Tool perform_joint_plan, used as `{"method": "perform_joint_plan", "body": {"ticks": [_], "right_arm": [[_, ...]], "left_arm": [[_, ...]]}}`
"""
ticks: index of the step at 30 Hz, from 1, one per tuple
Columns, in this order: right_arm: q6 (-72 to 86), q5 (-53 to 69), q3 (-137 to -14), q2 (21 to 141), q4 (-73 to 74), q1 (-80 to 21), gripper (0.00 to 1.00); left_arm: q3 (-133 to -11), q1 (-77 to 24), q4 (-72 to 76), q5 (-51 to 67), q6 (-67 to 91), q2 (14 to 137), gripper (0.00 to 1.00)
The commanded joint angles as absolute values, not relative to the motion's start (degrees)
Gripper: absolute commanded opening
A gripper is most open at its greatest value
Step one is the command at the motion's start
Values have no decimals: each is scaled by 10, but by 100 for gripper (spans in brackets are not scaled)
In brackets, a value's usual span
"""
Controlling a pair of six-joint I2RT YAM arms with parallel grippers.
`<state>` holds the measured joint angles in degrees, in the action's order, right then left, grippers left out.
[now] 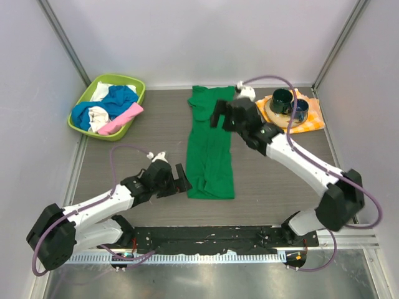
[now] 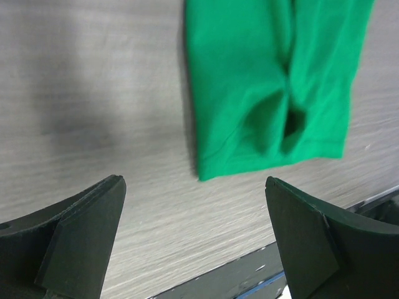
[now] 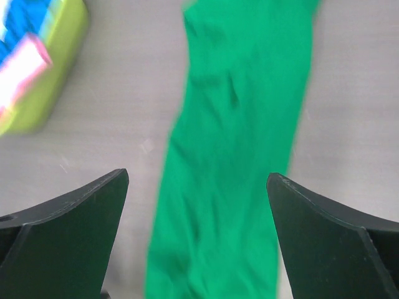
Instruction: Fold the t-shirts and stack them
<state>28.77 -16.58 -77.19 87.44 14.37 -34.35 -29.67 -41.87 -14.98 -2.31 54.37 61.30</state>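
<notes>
A green t-shirt (image 1: 211,149) lies folded into a long narrow strip down the middle of the table. My left gripper (image 1: 181,177) hovers open just left of its near end, and the left wrist view shows that hem (image 2: 268,81) ahead of the open gripper (image 2: 194,184). My right gripper (image 1: 219,115) hangs open over the strip's far part; in the right wrist view the green cloth (image 3: 237,143) runs between the spread fingers, and the gripper (image 3: 198,177) holds nothing. Blue (image 1: 118,99), white (image 1: 98,115) and pink (image 1: 121,118) t-shirts lie bunched in the basket.
The lime-green basket (image 1: 87,96) stands at the far left corner, with its edge (image 3: 56,68) showing in the right wrist view. An orange-and-white checkered cloth (image 1: 312,118) at the far right carries two dark cups (image 1: 282,99). White walls enclose the table.
</notes>
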Motion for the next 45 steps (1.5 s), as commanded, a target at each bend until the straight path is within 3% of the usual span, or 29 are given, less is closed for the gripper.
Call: {"method": "perform_joint_plan", "body": {"ticks": [1,9,14,32,45], "right_arm": [[315,-190,-576,787,222,-373,100],[407,-191,-390,564,263,-445,95],[459,-164,-345,506,283,-460,90],[507,-134,-261,496,244,-480,83],[525,-125,-235,506,207,-480,75]], "left_arm": [[-253,-453,-98,-26,582,589,100],[-214,-473,-53,-54,609,572,100],[-198,-473,-33,-76,625,582,100],[-178,-473,184,-49,668,811,95],[-148,-473,185,-37,678,788,78]]}}
